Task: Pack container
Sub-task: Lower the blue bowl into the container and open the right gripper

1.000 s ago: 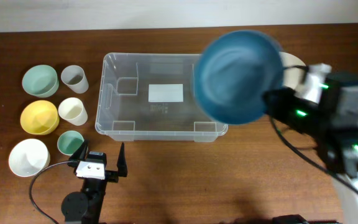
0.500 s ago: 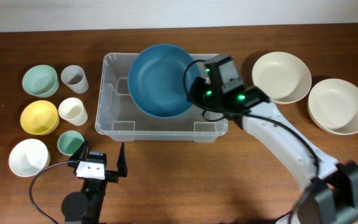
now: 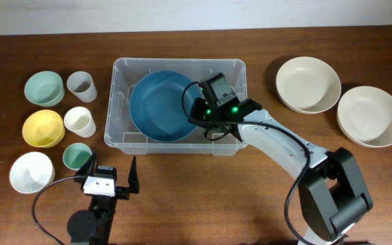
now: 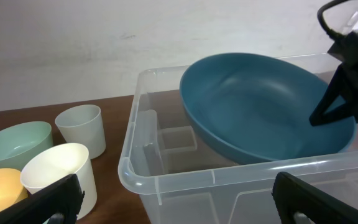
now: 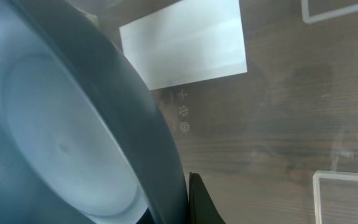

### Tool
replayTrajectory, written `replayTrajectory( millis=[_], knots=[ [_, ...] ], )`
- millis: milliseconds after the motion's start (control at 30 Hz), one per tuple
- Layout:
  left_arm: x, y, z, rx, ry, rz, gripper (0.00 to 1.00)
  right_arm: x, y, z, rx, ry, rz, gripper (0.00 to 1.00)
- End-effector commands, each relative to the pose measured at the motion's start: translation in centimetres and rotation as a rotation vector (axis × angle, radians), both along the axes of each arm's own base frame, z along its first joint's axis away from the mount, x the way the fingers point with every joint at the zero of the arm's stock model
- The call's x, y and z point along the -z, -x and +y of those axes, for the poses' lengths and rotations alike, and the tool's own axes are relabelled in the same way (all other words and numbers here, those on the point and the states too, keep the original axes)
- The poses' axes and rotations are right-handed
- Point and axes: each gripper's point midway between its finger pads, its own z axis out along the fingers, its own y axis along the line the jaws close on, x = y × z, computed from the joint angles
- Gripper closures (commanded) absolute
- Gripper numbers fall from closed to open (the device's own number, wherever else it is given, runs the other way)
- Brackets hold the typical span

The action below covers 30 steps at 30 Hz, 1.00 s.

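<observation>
One wooden table, white wall; right claw grips blue bowl, left claw gaping

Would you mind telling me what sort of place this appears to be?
Probably a robotics lab bench: a wooden table against a plain wall, bowls laid out neatly beside a clear container, and a robot arm holding a blue bowl.

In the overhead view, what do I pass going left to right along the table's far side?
Pale green bowl, grey plastic cup, large clear plastic container, cream round bowl, second cream round bowl.
</observation>
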Motion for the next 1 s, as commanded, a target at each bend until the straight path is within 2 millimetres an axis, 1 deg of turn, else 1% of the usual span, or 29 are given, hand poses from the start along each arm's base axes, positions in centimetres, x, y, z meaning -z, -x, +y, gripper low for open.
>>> replayTrajectory(
  millis=[0,67,133,233,567,767,967],
  knots=[
    [0.2,0.0,0.1,-0.006,0.006,0.003,0.0,0.2,-0.4,0.4,0.019,-0.017,0.012,0.96],
    [0.2,0.0,0.1,-0.006,0.006,0.003,0.0,0.7,-0.1,0.9,0.005,-0.026,0.025,0.96],
    [0.2,0.0,0.1,-0.006,0.006,0.003,0.0,1.7,0.3,1.6,-0.004,-0.022,0.045,0.96],
    [0.2,0.0,0.1,-0.006,0.006,0.003,0.0,2.5,0.6,1.9,0.004,-0.022,0.068,0.96],
    [0.2,0.0,0.1,-0.006,0.006,0.003,0.0,2.9,1.0,2.4,-0.013,-0.036,0.088,0.95],
    [0.2,0.0,0.1,-0.006,0.006,0.003,0.0,3.7,1.6,3.3,-0.041,-0.055,0.119,0.95],
    [0.2,0.0,0.1,-0.006,0.006,0.003,0.0,4.4,1.9,3.5,-0.05,-0.057,0.141,0.95]
  ],
)
